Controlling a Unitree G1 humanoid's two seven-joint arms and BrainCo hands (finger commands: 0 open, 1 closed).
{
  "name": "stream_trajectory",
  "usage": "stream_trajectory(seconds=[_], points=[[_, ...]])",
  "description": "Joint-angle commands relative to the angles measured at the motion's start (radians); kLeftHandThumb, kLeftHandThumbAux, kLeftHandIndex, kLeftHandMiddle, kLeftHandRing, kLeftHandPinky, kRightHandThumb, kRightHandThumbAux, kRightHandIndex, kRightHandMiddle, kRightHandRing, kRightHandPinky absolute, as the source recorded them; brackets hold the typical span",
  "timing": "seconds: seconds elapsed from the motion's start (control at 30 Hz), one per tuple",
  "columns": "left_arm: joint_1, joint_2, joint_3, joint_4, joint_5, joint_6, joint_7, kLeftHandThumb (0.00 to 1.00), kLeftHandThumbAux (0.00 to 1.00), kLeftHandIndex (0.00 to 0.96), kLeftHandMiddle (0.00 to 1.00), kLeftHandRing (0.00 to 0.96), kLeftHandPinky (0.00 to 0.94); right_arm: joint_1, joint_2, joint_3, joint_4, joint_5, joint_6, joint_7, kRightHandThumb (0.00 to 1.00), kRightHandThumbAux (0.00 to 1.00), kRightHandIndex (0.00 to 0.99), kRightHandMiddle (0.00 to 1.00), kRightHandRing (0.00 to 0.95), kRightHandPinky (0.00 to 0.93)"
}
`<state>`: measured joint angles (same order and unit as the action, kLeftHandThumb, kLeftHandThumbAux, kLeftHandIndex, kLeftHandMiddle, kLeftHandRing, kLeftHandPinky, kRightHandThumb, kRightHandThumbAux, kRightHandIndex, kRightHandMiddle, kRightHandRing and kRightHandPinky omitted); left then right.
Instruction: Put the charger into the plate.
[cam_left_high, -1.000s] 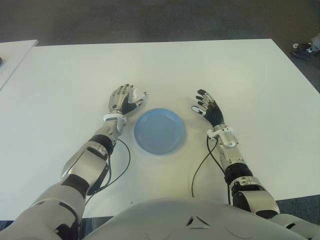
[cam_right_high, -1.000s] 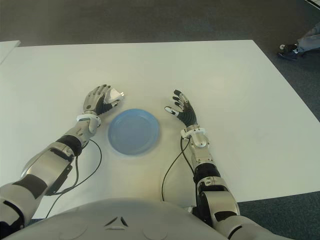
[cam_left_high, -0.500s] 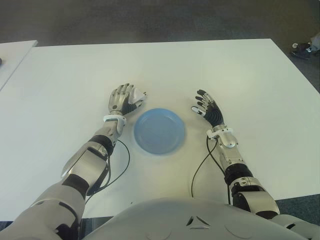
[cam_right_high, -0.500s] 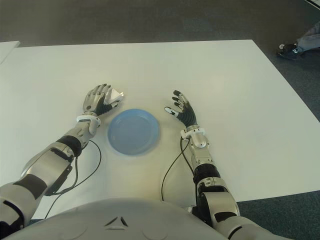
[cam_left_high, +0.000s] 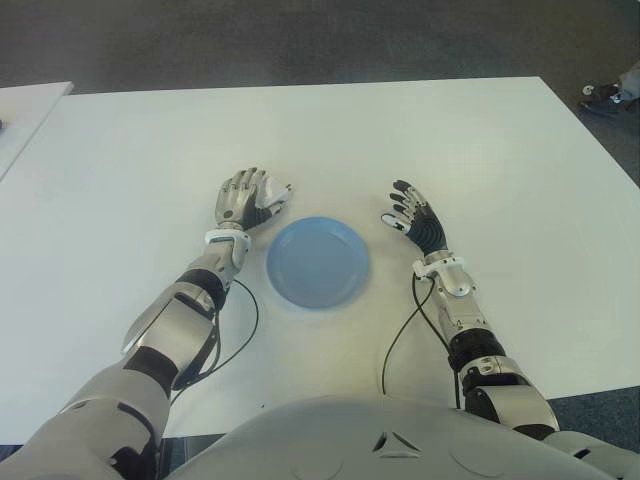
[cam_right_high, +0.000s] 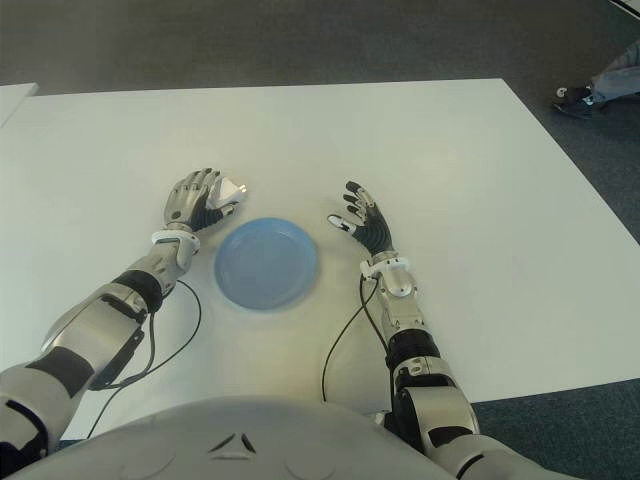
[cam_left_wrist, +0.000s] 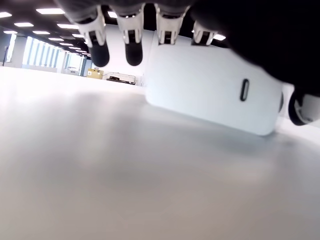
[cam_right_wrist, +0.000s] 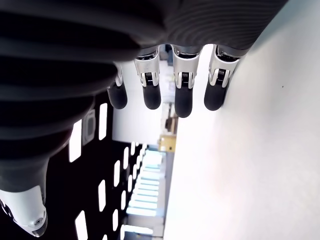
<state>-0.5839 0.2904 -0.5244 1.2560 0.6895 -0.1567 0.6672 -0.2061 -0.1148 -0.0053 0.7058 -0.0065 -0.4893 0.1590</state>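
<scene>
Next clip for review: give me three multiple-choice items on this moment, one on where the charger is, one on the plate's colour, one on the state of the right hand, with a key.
1. Where is the charger?
A. On the table at the open left hand, beyond the plate's left side
B. Lying in the plate
C. In the right hand

2. What colour is the plate?
A. Red
B. Blue
C. Green

3. What state is the right hand in?
A. Closed on the charger
B. Closed on the plate's rim
C. Open and holding nothing

Key:
1 A: the left wrist view shows the white block under that hand's fingers, and the eye views show white at that hand.
2 B: the round dish on the white table is light blue and holds nothing.
3 C: the right wrist view shows its fingers extended with nothing between them, and the hand shows to the right of the plate.
</scene>
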Motion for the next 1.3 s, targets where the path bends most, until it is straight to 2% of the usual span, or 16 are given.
stream_trajectory(seconds=[0.03, 0.5, 0.67, 0.87, 1.03, 1.3], points=[[0.064, -0.003, -0.013, 0.042, 0.007, 0.011, -0.044, 0.155, 0.281, 0.000, 0.000, 0.000, 0.000, 0.073, 0.014, 0.010, 0.043, -0.005, 0.072, 0.005, 0.144, 0.646, 0.101, 0.110, 0.119, 0.169], [0.066, -0.001, -0.006, 0.044, -0.004, -0.013, -0.069, 0.172, 0.292, 0.000, 0.000, 0.000, 0.000, 0.075, 0.015, 0.009, 0.033, -0.005, 0.080, 0.005, 0.139, 0.652, 0.101, 0.113, 0.125, 0.180], [0.066, 0.000, 0.008, 0.045, -0.021, -0.036, -0.106, 0.227, 0.310, 0.000, 0.008, 0.005, 0.069, 0.076, 0.014, 0.011, 0.031, -0.007, 0.081, 0.003, 0.140, 0.651, 0.102, 0.113, 0.126, 0.181], [0.062, 0.003, 0.031, 0.049, -0.051, -0.055, -0.198, 0.328, 0.313, 0.012, 0.110, 0.121, 0.202, 0.075, 0.014, 0.012, 0.029, -0.011, 0.081, 0.000, 0.135, 0.650, 0.103, 0.113, 0.128, 0.187], [0.055, 0.006, 0.036, 0.051, -0.053, -0.053, -0.250, 0.367, 0.303, 0.079, 0.213, 0.225, 0.299, 0.074, 0.014, 0.012, 0.027, -0.011, 0.086, -0.001, 0.135, 0.651, 0.106, 0.116, 0.133, 0.194], [0.033, 0.002, 0.034, 0.057, -0.059, -0.018, -0.365, 0.372, 0.300, 0.169, 0.292, 0.291, 0.321, 0.075, 0.016, 0.013, 0.023, -0.012, 0.096, -0.007, 0.132, 0.650, 0.113, 0.119, 0.135, 0.192]])
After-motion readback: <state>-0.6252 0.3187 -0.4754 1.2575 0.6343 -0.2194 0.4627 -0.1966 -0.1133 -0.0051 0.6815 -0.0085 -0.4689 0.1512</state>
